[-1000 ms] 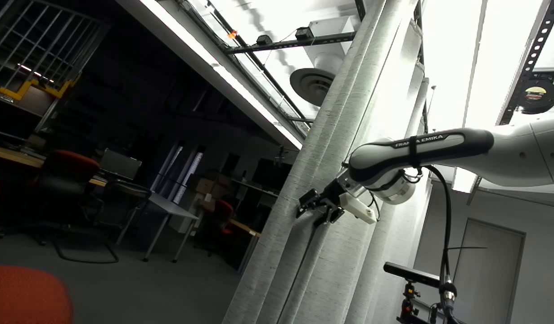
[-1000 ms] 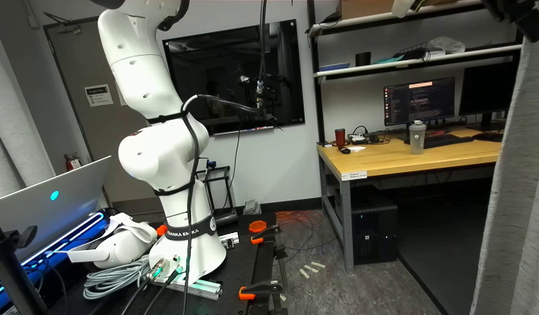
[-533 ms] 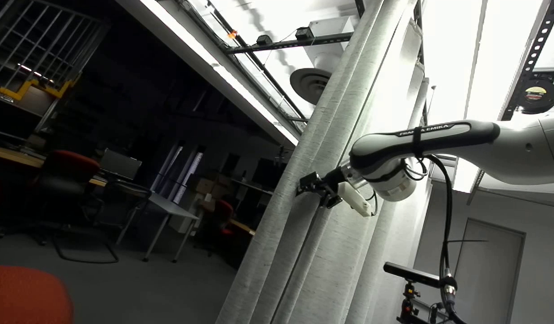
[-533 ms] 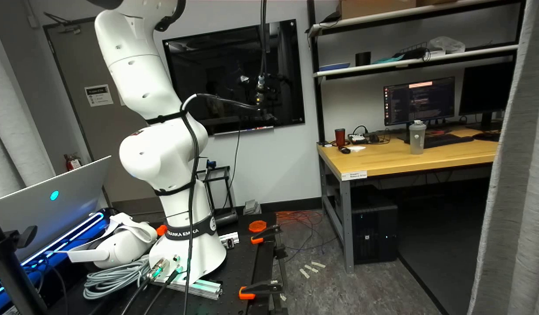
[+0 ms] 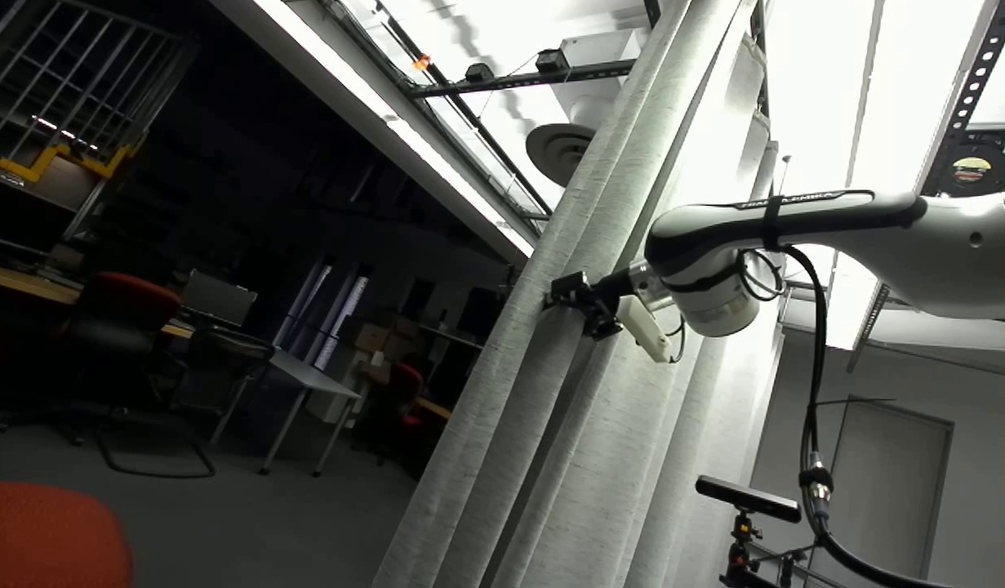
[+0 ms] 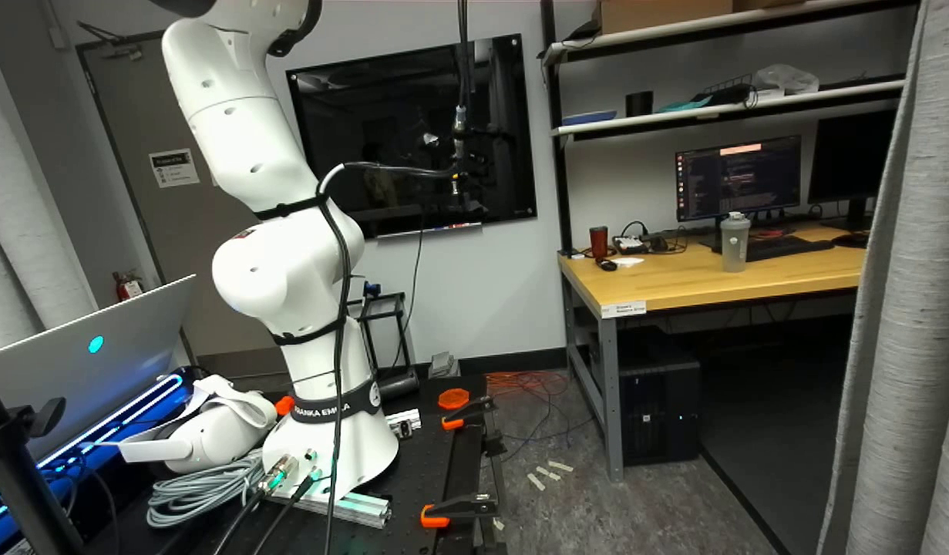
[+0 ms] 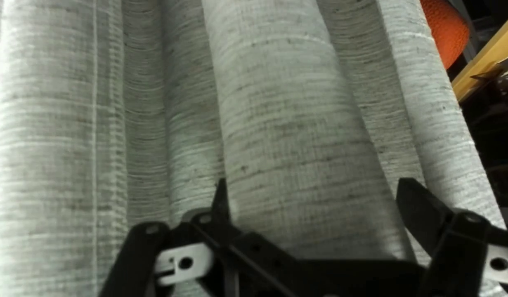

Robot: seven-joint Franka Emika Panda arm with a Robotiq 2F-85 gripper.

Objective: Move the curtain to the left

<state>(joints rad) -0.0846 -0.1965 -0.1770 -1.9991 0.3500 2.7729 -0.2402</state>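
Note:
The curtain [image 5: 624,425] is a tall pale grey-white woven sheet with long vertical folds, hanging slanted across the middle of an exterior view. A curtain edge also shows at the far right of an exterior view [image 6: 917,324], and folds fill most of the wrist view [image 7: 278,103]. My gripper [image 5: 580,309] is up against the curtain at about mid height. In the wrist view my gripper [image 7: 315,181] has its two black fingers wide apart, one on each side of a thick fold. The fold sits between them, close to the palm. The gripper is out of view in an exterior view.
A black camera bar on a stand [image 5: 747,498] is below the arm. A red chair [image 5: 53,531] and a grey table [image 5: 314,376] are beyond the curtain. A wooden desk [image 6: 713,281] with monitors stands beside the curtain edge. A laptop [image 6: 96,347] is near the robot base.
My gripper has risen along the curtain, and the arm's forearm has lifted. The curtain's edge and folds have shifted left in both exterior views, and a fold has come deeper between the fingers.

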